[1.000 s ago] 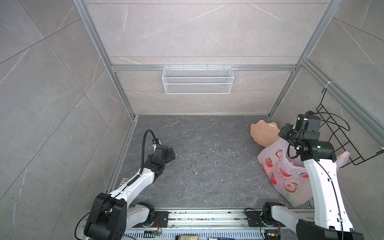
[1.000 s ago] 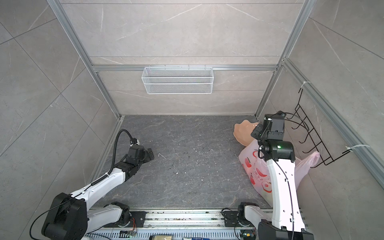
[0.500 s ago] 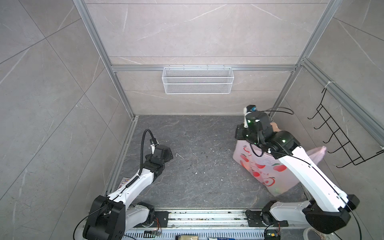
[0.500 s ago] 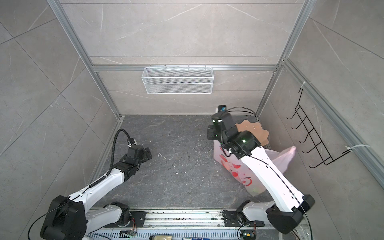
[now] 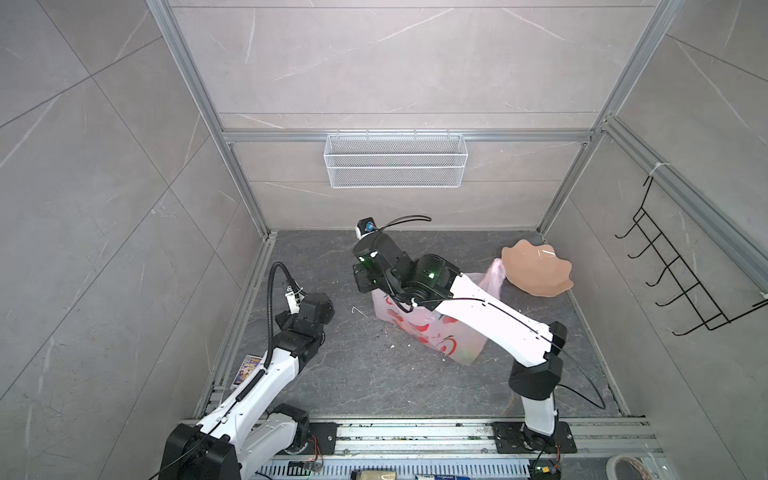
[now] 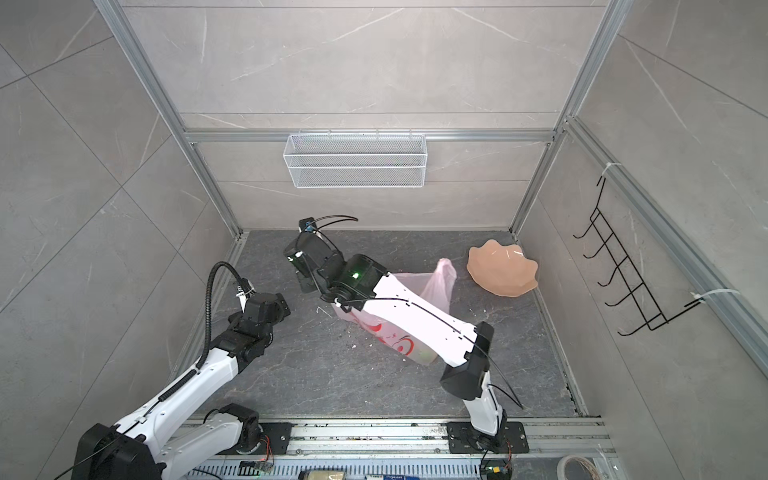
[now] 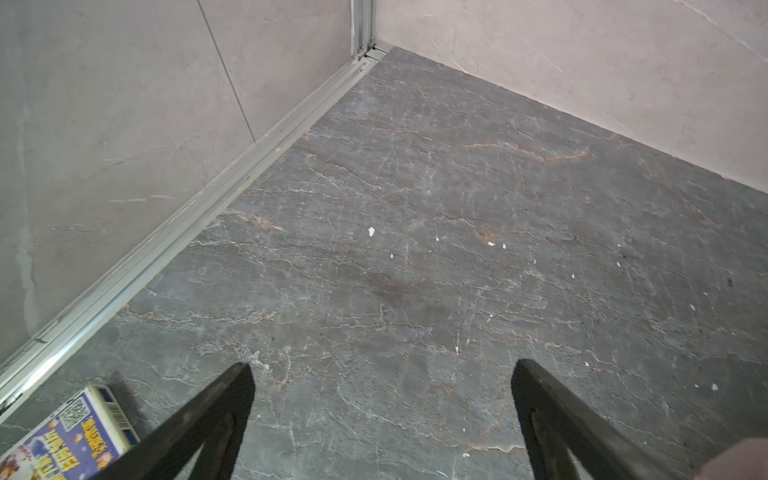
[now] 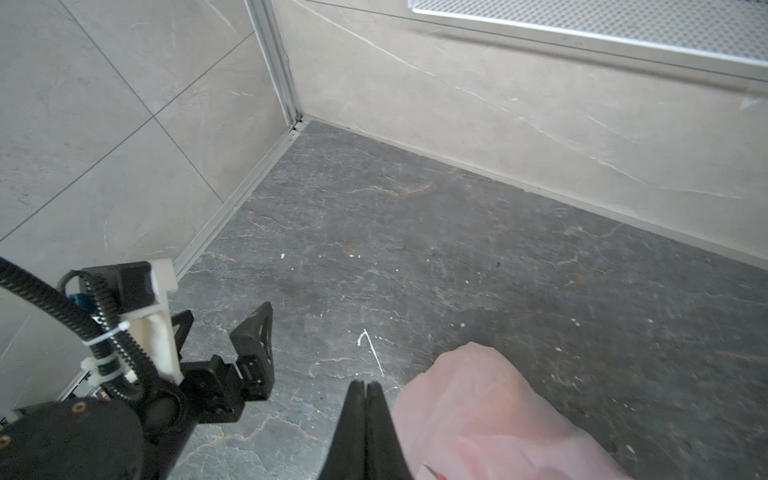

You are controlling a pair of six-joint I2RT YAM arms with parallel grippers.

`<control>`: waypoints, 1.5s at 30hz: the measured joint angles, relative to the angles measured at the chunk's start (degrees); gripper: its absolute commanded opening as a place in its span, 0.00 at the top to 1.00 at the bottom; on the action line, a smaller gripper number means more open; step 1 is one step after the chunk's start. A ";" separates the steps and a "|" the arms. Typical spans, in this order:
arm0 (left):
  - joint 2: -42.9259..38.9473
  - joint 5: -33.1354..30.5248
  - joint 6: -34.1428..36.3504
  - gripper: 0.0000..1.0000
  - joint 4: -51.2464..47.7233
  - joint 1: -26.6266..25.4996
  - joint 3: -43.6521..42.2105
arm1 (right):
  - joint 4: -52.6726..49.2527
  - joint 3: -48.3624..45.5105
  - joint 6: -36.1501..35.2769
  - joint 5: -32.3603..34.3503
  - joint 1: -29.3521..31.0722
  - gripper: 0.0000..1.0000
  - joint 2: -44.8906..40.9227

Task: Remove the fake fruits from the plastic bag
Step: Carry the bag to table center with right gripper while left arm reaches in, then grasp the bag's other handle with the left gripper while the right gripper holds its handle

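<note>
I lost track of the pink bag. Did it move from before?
Yes. The plastic bag moved left, toward the middle: it was in front of the peach plate, and now sits left of it.

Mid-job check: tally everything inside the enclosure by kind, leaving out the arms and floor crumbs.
Plastic bag: 1
Peach scalloped plate: 1
White wire basket: 1
Black hook rack: 1
Small printed box: 1
Loose fake fruits: 0
Total: 5
</note>
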 measured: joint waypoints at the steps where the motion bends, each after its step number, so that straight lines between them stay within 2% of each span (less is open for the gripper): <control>1: -0.09 -0.11 -0.11 0.00 -0.20 0.09 -0.04 | -1.36 2.56 -0.20 0.24 0.31 0.84 1.57; 4: -0.09 -0.20 -0.22 0.00 -0.74 0.13 -0.04 | -4.48 5.64 -0.48 2.10 0.55 0.54 2.86; 8: 0.17 0.33 -0.20 0.00 -0.79 0.15 -0.04 | -6.43 3.13 -0.92 4.68 0.66 0.25 0.35; 14: 2.78 3.19 0.31 0.00 -1.01 0.17 0.22 | -6.84 -9.51 -1.60 5.53 1.92 0.08 -10.71; 18: 3.02 6.86 0.50 0.01 -3.21 0.17 2.51 | -6.40 -16.63 -1.64 5.73 3.76 0.06 -19.91; 21: 1.46 10.58 -0.28 0.03 -8.87 0.17 7.58 | -6.43 -21.59 -1.22 6.47 4.81 0.05 -27.12; 26: -5.03 16.65 -1.46 0.03 -20.28 -0.90 21.99 | -5.42 -32.68 1.09 11.98 4.92 0.00 -38.88; 30: -5.42 21.97 0.59 0.03 -28.92 -2.80 37.88 | -5.07 -41.05 3.72 18.25 4.92 0.00 -45.55; 34: -2.67 29.46 5.03 0.00 -35.60 -7.56 49.51 | -5.07 -45.94 6.49 22.84 4.92 0.00 -48.81; 38: 2.08 33.38 9.35 0.00 -39.39 -15.74 54.60 | -4.98 -48.48 8.55 25.29 4.92 0.00 -49.59; 41: 7.34 34.23 11.37 0.00 -41.92 -19.76 56.65 | -4.87 -49.62 9.88 26.14 4.92 0.00 -49.46; 45: 16.83 30.21 12.04 0.00 -45.16 -20.79 59.34 | -4.70 -50.31 12.17 26.97 4.92 0.00 -48.57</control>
